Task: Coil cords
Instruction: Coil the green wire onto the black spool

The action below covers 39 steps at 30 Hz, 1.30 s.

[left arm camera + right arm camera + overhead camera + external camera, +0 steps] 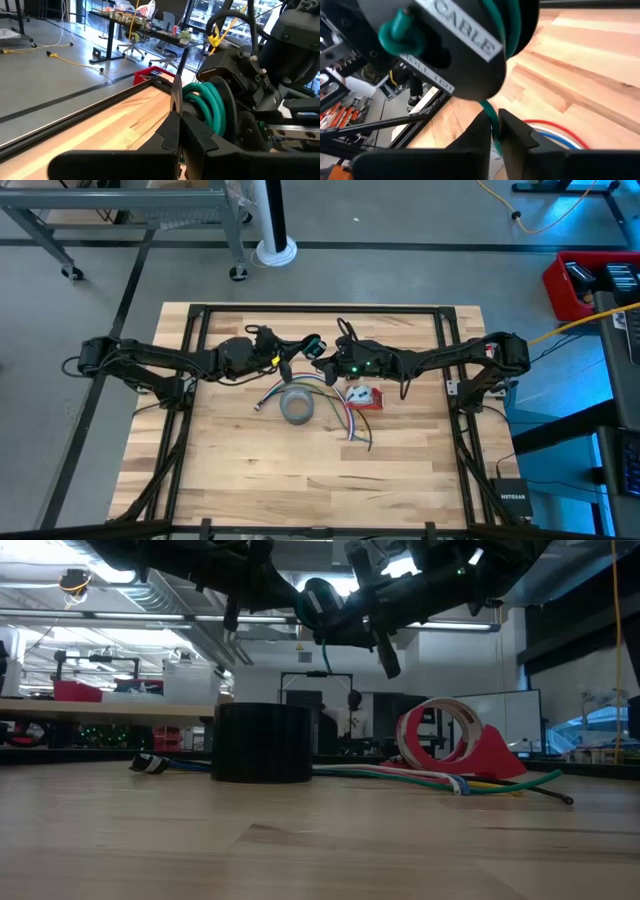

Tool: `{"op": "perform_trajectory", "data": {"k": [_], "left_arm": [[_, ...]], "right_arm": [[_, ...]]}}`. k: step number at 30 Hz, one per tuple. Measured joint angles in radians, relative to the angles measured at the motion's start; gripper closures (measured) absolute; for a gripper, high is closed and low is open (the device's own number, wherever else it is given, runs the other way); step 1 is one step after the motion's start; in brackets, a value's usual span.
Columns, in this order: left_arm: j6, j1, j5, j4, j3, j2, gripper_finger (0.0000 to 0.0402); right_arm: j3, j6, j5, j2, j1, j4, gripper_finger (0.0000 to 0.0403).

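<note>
While the green cord [212, 107] is sitting wound on a dark spool [320, 602] above the tabletop's [250, 470] middle, nearer its far edge, we are pinching it in our right gripper [493, 131], nearly closed, and clamping our left gripper [176, 127] shut on the spool's rim.

High view looked straight down on whole table [250, 470]. Low view sat at surface level, facing room. Wrist views were close. High and low shared grey tape roll [297, 406].
</note>
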Motion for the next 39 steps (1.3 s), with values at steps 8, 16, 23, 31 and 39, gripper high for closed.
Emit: {"op": "perform_trajectory", "data": {"k": [8,16,23,31,39], "left_arm": [[-0.001,0.0,0.001,0.006,0.0,0.0,0.0401],[-0.001,0.0,0.001,0.006,0.0,-0.002,0.0402],[0.0,0.0,0.001,0.012,0.0,-0.002,0.0402],[0.005,0.0,0.001,0.019,0.0,-0.002,0.0402],[0.006,0.0,0.001,0.015,0.0,-0.002,0.0402]], "right_arm": [[0.0,0.0,-0.036,0.0,0.0,-0.009,0.0309],[0.0,0.0,-0.041,0.0,0.0,-0.103,0.0291],[0.0,0.0,-0.041,0.0,0.0,-0.093,0.0292],[0.0,0.0,-0.041,0.0,0.0,-0.113,0.034],[0.0,-0.022,-0.041,0.0,0.0,-0.135,0.0386]]}}
